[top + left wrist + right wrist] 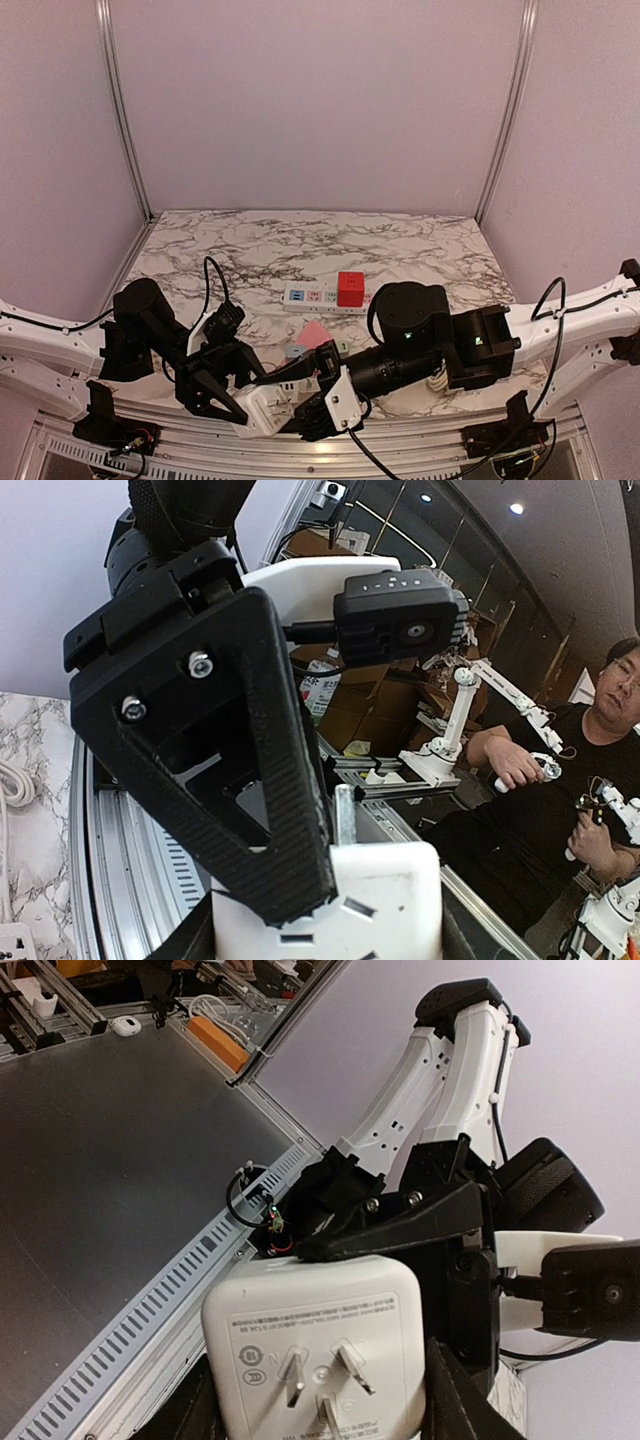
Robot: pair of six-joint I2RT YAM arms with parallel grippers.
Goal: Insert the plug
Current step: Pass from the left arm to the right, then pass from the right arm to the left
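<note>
Strip carrying a red block lies well beyond both grippers, with a pink card between. The plug sits at the near edge, pinched by the left gripper, its fingers half spread. The right gripper presses against the plug's sides, prongs facing its wrist.

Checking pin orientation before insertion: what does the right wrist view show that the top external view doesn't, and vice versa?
Only right wrist: the face of the white plug, with its three prongs and printed label. Only top external: the power strip on the marble table, a red adapter sitting on it. Both: the white plug held in the left end effector.
</note>
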